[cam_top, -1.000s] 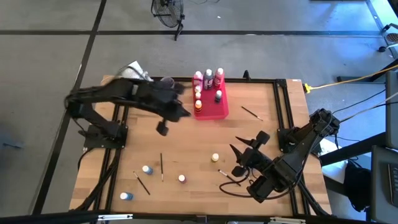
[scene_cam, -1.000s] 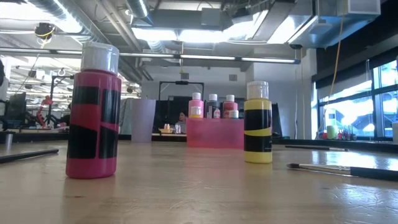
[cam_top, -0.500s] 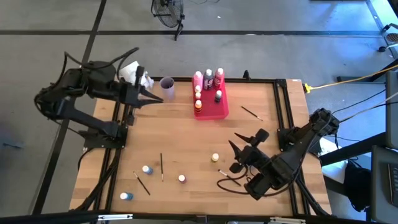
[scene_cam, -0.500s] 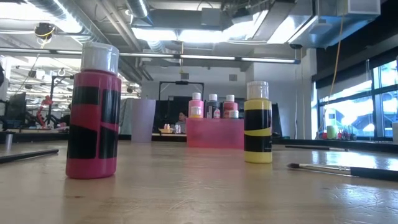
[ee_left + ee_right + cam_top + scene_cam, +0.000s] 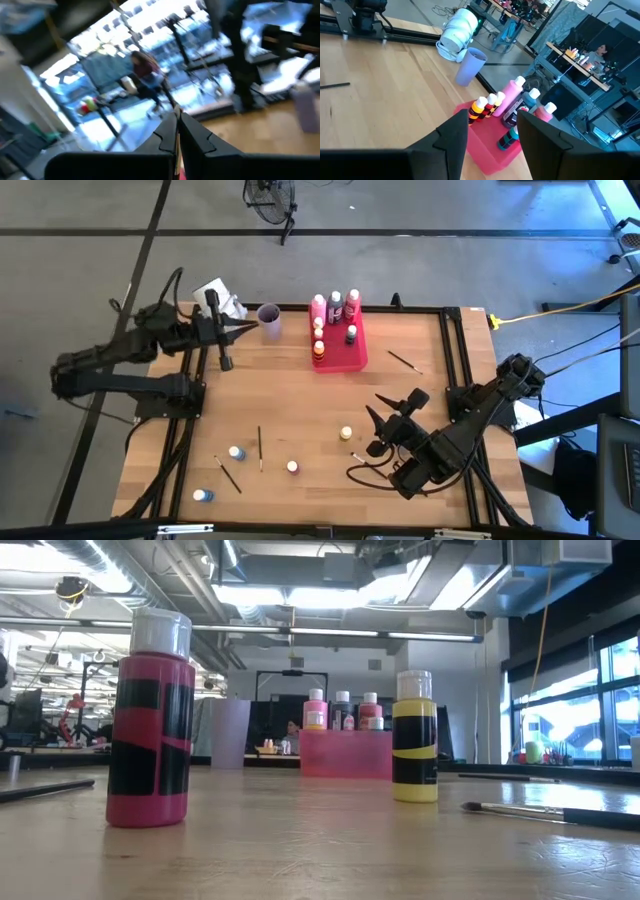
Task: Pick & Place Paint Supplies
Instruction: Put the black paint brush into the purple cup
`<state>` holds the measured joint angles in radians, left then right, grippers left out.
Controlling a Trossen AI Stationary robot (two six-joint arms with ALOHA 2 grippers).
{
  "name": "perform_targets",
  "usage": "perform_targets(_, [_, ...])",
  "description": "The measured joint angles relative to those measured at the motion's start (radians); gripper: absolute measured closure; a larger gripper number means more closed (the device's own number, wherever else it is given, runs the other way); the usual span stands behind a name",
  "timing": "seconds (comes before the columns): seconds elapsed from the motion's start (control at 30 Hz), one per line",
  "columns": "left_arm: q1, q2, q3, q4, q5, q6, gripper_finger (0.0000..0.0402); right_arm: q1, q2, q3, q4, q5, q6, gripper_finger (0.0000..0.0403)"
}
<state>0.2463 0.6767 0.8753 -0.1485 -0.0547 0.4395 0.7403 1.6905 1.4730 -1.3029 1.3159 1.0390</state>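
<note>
Spread and empty, my right gripper (image 5: 392, 423) hung near the yellow bottle (image 5: 346, 434); my left gripper (image 5: 238, 331) was shut near the lilac cup (image 5: 268, 321). Several bottles filled the tray (image 5: 352, 358); others and brushes (image 5: 260, 447) lay loose.

Overhead, table-level, two wrist views.

Pale wooden table (image 5: 300, 410) with visible grain and a soft sheen, framed in black metal rails (image 5: 456, 360). Glossy plastic paint bottles (image 5: 150, 720) with smooth light caps, standing in and near a smooth pink-red plastic tray (image 5: 345, 352). Matt, translucent-looking lilac cup (image 5: 470, 66); matt black plastic gripper fingers (image 5: 455, 131).
</note>
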Motion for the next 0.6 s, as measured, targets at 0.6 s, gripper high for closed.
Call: perform_targets(0.6, [0.262, -0.082, -0.547, 0.678, -0.032, -0.158, 0.0398, -0.035, 0.0, -0.014, 0.015, 0.029, 0.0, 0.0231])
